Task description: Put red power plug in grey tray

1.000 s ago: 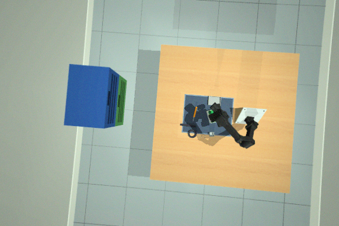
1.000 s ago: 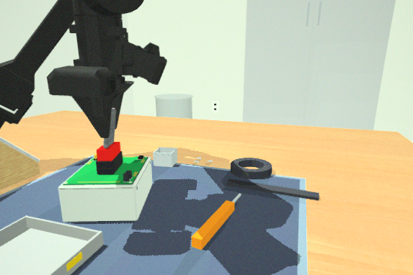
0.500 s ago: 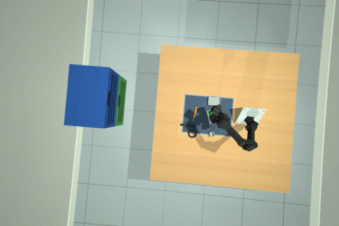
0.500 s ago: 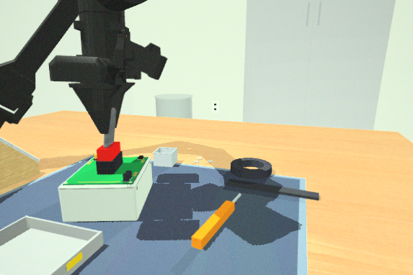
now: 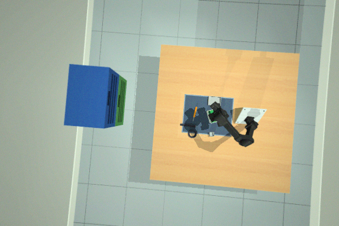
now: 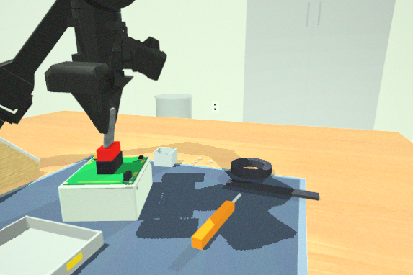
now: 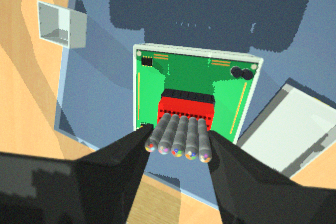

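Note:
The red power plug [image 6: 108, 154] [image 7: 186, 106] sits in its black socket [image 6: 105, 168] [image 7: 187, 96] on the green circuit board [image 6: 83, 176] [image 7: 190, 70], which lies on top of a white block. A row of grey wires [image 6: 109, 126] [image 7: 179, 135] rises from the plug. My gripper [image 6: 104, 132] [image 7: 179, 133] is above the board, shut on the wires just above the plug, with one finger on each side of the row. The finger contact is partly hidden. The grey tray [image 5: 214, 100] [image 6: 94, 241] [image 7: 297, 130] stands beside the block and holds nothing that I can see.
An orange screwdriver [image 5: 195, 112] [image 6: 213, 224] lies on the blue mat [image 6: 267, 259]. A dark bar [image 6: 267, 187] and a black ring [image 6: 251, 174] lie at the mat's edge. A small white box [image 5: 211, 134] [image 6: 165, 157] [image 7: 60, 25] stands behind the block. A white panel [image 5: 241, 116] stands near the arm's base.

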`<action>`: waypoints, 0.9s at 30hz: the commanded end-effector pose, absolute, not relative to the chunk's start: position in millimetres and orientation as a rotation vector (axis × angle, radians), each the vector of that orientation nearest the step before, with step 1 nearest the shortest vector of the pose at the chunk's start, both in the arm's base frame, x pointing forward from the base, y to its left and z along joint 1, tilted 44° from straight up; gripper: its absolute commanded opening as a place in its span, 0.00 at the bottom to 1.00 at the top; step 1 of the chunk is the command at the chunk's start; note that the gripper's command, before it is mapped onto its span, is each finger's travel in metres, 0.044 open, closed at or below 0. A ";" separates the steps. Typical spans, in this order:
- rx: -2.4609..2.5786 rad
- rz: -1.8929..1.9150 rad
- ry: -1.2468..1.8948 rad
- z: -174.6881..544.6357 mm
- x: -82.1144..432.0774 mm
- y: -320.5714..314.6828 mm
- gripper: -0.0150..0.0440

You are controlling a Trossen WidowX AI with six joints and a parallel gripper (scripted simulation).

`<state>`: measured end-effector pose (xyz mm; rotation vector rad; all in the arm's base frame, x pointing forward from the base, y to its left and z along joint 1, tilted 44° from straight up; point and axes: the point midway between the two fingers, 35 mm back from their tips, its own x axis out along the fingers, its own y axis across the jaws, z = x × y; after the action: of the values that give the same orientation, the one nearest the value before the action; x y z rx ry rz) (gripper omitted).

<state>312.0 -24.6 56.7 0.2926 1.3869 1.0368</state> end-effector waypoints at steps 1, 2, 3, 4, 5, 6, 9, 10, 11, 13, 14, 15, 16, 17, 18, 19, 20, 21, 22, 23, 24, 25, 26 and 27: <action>0.338 1.036 1.354 64.0 316.0 -43.3 0.25; 0.332 1.029 1.355 64.5 315.7 -42.9 0.25; 0.322 1.016 1.355 65.4 315.2 -42.2 0.25; 0.307 0.999 1.356 66.7 314.5 -41.2 0.25; 0.290 0.978 1.357 68.1 313.6 -40.0 0.25; 0.270 0.954 1.357 69.8 312.6 -38.5 0.25; 0.206 0.877 1.359 75.6 309.5 -34.4 0.25; 0.187 0.855 1.359 78.0 308.7 -33.9 0.25; 0.172 0.836 1.359 79.1 307.9 -32.5 0.25; 0.151 0.811 1.358 81.2 306.9 -31.4 0.25; 0.148 0.807 1.358 81.9 306.7 -31.4 0.25; 0.149 0.809 1.358 81.8 306.8 -31.5 0.25; 0.155 0.816 1.359 81.9 307.1 -32.5 0.25; 0.165 0.828 1.359 81.2 307.6 -33.4 0.25; 0.179 0.845 1.359 80.2 308.4 -34.7 0.25; 0.196 0.866 1.359 79.0 309.2 -36.1 0.25; 0.216 0.890 1.359 77.6 310.2 -37.8 0.25; 0.237 0.915 1.358 76.0 311.3 -39.5 0.25; 0.259 0.941 1.358 74.3 312.4 -41.2 0.25; 0.280 0.966 1.357 72.6 313.4 -42.7 0.25; 0.299 0.988 1.356 71.1 314.3 -44.1 0.25; 0.315 1.008 1.356 69.7 315.1 -45.2 0.25; 0.327 1.023 1.355 69.5 315.8 -46.9 0.25; 0.336 1.033 1.355 68.7 316.2 -47.5 0.25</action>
<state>311.6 -28.3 62.3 0.2783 1.3858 1.0170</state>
